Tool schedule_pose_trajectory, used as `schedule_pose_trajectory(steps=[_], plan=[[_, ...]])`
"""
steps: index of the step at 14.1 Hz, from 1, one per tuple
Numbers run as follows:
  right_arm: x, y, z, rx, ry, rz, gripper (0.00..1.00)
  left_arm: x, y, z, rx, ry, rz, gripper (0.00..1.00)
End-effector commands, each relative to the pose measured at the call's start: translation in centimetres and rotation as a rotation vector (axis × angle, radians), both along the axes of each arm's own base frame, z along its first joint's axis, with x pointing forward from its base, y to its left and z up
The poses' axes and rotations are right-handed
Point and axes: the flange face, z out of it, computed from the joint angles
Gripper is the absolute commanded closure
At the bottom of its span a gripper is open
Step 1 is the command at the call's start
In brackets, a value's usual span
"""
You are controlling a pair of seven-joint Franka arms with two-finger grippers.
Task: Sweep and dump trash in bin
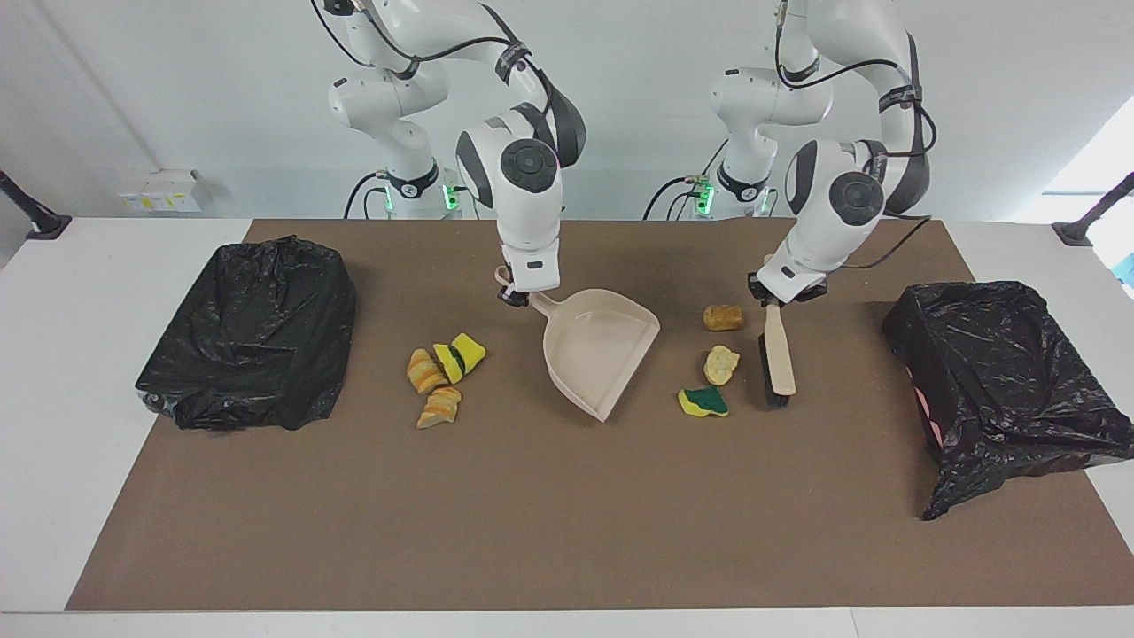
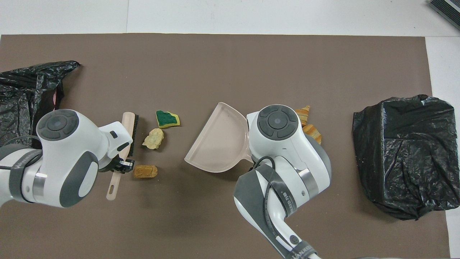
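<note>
My right gripper (image 1: 518, 297) is shut on the handle of the beige dustpan (image 1: 598, 350), whose open edge hangs just above the mat; in the overhead view the arm hides this gripper above the dustpan (image 2: 219, 144). My left gripper (image 1: 775, 297) is shut on the handle of the hand brush (image 1: 780, 359), also shown overhead (image 2: 122, 163). Three scraps lie between dustpan and brush: a tan one (image 1: 723, 317), a pale yellow one (image 1: 720, 364) and a green-and-yellow one (image 1: 704, 401). Another cluster of scraps (image 1: 446, 377) lies beside the dustpan toward the right arm's end.
Two bins lined with black bags stand on the brown mat (image 1: 567, 514): one at the right arm's end (image 1: 252, 332), one at the left arm's end (image 1: 1001, 372). Scraps dot the mat near the robots.
</note>
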Motion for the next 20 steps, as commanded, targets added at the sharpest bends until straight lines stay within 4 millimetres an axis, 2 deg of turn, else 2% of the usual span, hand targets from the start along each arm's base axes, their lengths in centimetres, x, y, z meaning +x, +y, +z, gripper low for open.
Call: schedule_pose_trajectory(steps=[1, 2, 4, 5, 6, 7, 9, 13, 15, 16, 18, 20], plan=[[-0.8, 1.2, 0.1, 0.008, -0.017, 0.042, 1.00, 1.3, -0.6, -1.1, 0.031, -0.033, -0.020, 1.00], [-1.4, 2.3, -0.4, 0.001, -0.016, 0.031, 1.00, 1.8, -0.8, -2.0, 0.035, -0.023, -0.026, 1.00], [-1.5, 3.1, -1.2, -0.001, -0.021, 0.018, 1.00, 1.9, -1.3, -2.3, 0.033, -0.032, -0.037, 1.00], [-1.5, 3.1, -1.5, -0.003, -0.019, 0.019, 1.00, 2.1, -2.6, -1.8, 0.027, -0.048, -0.060, 1.00], [-1.5, 3.2, -1.6, -0.002, -0.018, 0.025, 1.00, 2.3, -4.0, -2.3, 0.024, -0.043, -0.080, 1.00], [-1.5, 3.3, -2.0, -0.007, -0.013, 0.026, 1.00, 2.3, -4.5, -2.8, 0.024, -0.037, -0.082, 1.00], [-2.1, 4.1, -2.2, -0.013, -0.011, 0.049, 1.00, 1.5, -6.3, -3.0, 0.021, -0.027, -0.117, 1.00], [-2.2, 4.2, -2.3, -0.013, -0.011, 0.037, 1.00, -1.9, -11.5, -2.9, -0.066, 0.023, -0.336, 1.00], [-2.2, 4.2, -2.3, -0.016, -0.012, 0.022, 1.00, -4.3, -14.8, -2.2, -0.159, 0.070, -0.418, 1.00], [-2.2, 4.2, -2.2, -0.015, -0.014, 0.022, 1.00, -5.2, -16.0, -0.9, -0.172, 0.059, -0.452, 1.00], [-2.2, 4.2, -2.2, -0.015, -0.014, 0.021, 1.00, -6.4, -17.3, 1.7, -0.216, 0.066, -0.363, 1.00], [-2.2, 4.3, -2.2, -0.015, -0.014, 0.022, 1.00, -6.5, -16.5, 2.9, -0.197, 0.084, -0.263, 1.00]])
